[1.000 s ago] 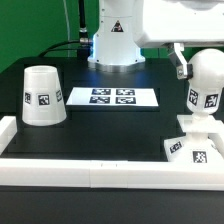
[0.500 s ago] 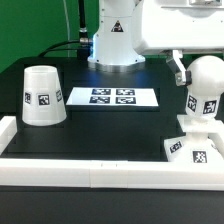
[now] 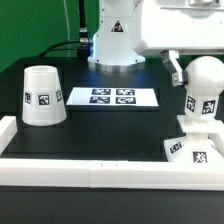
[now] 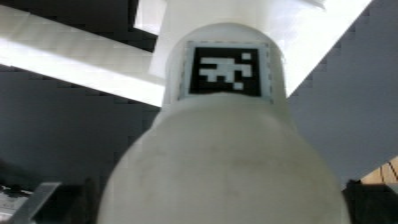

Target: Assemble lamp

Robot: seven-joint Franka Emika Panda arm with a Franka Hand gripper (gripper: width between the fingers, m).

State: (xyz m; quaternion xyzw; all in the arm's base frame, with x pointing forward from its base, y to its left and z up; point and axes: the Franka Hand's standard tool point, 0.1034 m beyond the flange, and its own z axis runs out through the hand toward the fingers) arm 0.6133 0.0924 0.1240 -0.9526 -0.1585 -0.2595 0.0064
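Note:
My gripper (image 3: pixel 204 70) is open at the white rounded bulb (image 3: pixel 203 92) at the exterior view's right. The bulb stands upright, narrow end down, right over the blocky square base (image 3: pixel 192 148). The bulb's lower end meets the top of the base; I cannot tell whether it is seated. One dark finger (image 3: pixel 175 66) shows beside the bulb. In the wrist view the bulb (image 4: pixel 222 130) with its black tag fills the picture, and the base is hidden behind it. The cup-like shade (image 3: pixel 42 96) stands mouth down at the exterior view's left, far from the gripper.
The marker board (image 3: pixel 112 97) lies flat at the middle back. A long white border rail (image 3: pixel 95 172) runs along the front and up the left side. The arm's white base (image 3: pixel 116 40) stands behind the marker board.
The gripper with the bulb has moved slightly down, closer onto the base. The shade and the base have not moved.

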